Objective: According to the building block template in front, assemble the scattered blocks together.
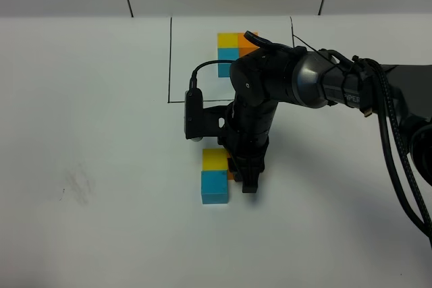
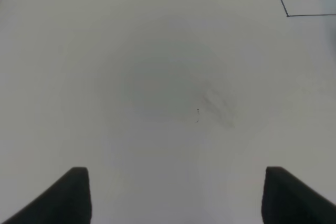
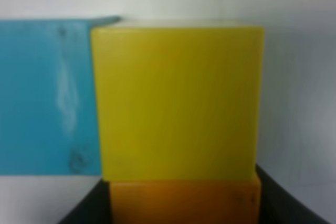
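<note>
I read the right gripper (image 1: 247,181) as clamped on the small orange cube (image 3: 184,202), which touches the plain yellow cube (image 1: 214,160); the sky-blue cube (image 1: 215,187) sits flush against the yellow one. The black drawn rectangle (image 1: 170,59) holds the yellow, orange and blue template cluster (image 1: 233,46). Left gripper (image 2: 176,195) stands wide, empty, over bare white table (image 2: 157,77).

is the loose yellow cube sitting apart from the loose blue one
No, in the exterior high view the yellow cube sits flush against the blue cube, their edges meeting with no gap.
</note>
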